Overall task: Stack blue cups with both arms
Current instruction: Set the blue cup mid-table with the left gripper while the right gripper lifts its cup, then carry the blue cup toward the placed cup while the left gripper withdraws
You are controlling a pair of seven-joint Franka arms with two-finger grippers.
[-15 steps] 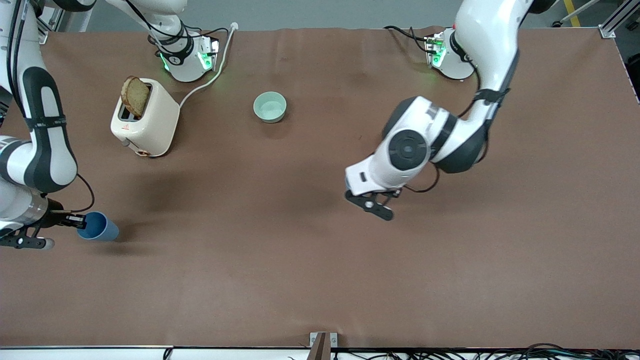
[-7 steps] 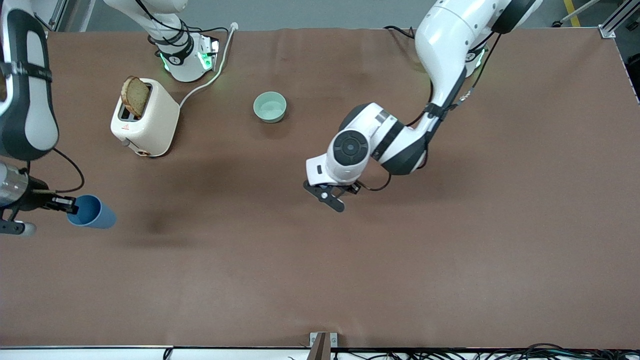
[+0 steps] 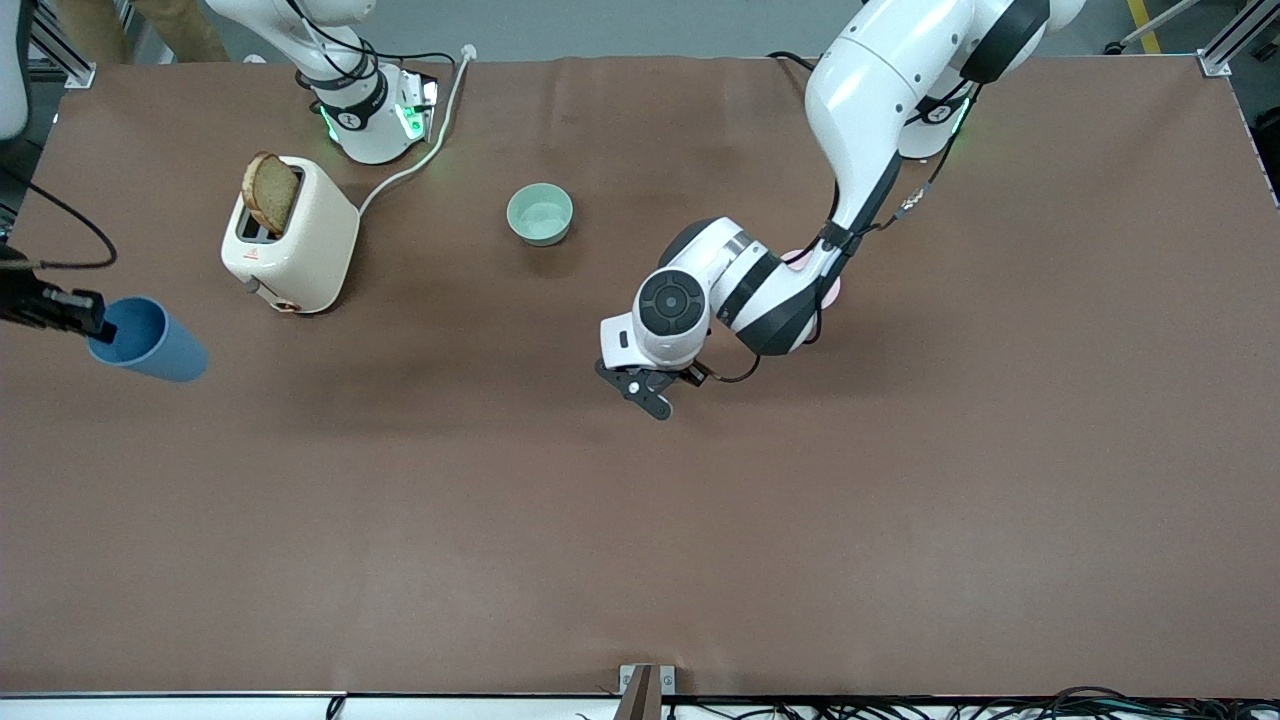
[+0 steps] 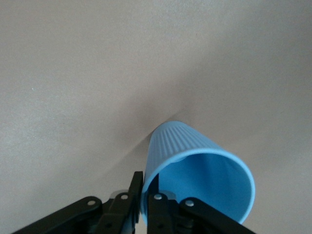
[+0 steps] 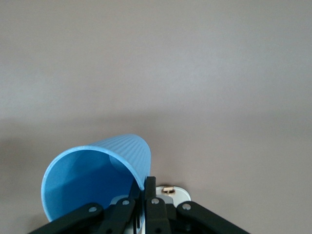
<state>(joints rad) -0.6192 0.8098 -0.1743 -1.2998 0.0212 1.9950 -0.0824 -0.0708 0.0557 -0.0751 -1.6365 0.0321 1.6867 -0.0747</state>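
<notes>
Right hand (image 3: 85, 315) pinches a blue cup (image 3: 148, 340) by its rim over the desk (image 3: 640, 520). Left hand (image 4: 145, 207) pinches another cup (image 4: 197, 178) likewise. Thin rim holds could slip, tilting either cup before stacking.

Count, clock positions read off the front view, table centre as the dial:
- Arms: 2, left arm (image 3: 860, 90) and right arm (image 3: 330, 40).
- Grippers: 2, left gripper (image 4: 145, 184) and right gripper (image 5: 145, 189).
- Cups: 2, both blue. One cup (image 3: 150, 342) at 9 o'clock, pinched by the right gripper. Other cup (image 4: 195, 170) pinched by the left gripper near centre, seen in the left wrist view only.
- Bowls: 2. Green bowl (image 3: 540, 214) at 11 o'clock. Pink bowl (image 3: 833, 290) at 2 o'clock, mostly hidden by the left arm.
- Toaster (image 3: 300, 240): 1, at 10 o'clock.
- Bread (image 3: 270, 192): 1 slice, in the toaster.
</notes>
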